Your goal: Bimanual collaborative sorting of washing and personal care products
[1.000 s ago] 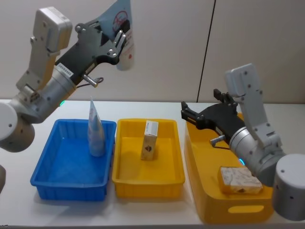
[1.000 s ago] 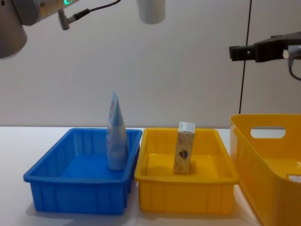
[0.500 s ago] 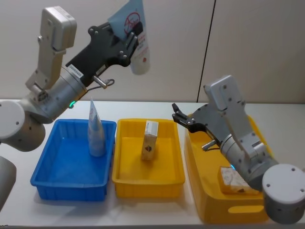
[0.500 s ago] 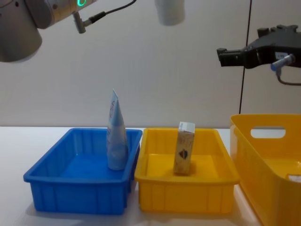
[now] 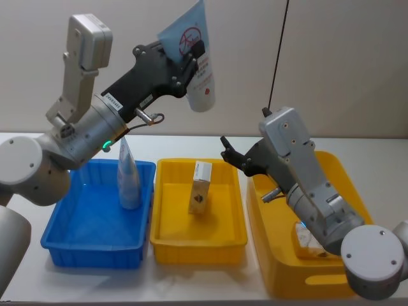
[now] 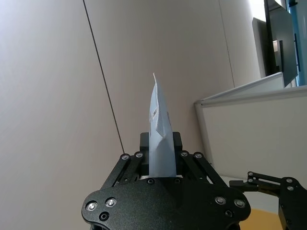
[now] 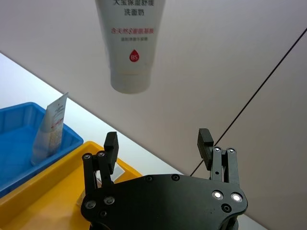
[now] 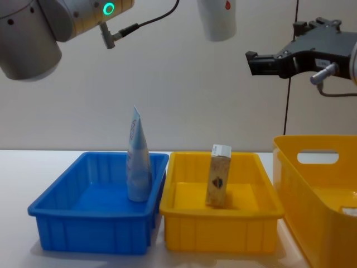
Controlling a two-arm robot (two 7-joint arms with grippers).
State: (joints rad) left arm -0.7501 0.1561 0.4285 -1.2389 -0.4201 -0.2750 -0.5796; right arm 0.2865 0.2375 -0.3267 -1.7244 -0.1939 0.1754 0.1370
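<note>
My left gripper is shut on a pale tube with red print, held high with its cap down above the yellow tray. The tube stands between the fingers in the left wrist view, and its cap shows in the chest view. My right gripper is open, below and right of that tube, apart from it. A second tube stands in the blue tray. A beige carton stands upright in the yellow tray.
A deep yellow bin with handle cut-outs stands at the right, and my right arm partly hides another carton in it. The trays sit side by side on a white table before a plain wall.
The left arm has carried the red-print tube to the right, over the yellow tray. The right gripper has swung left and up toward it, still open.
</note>
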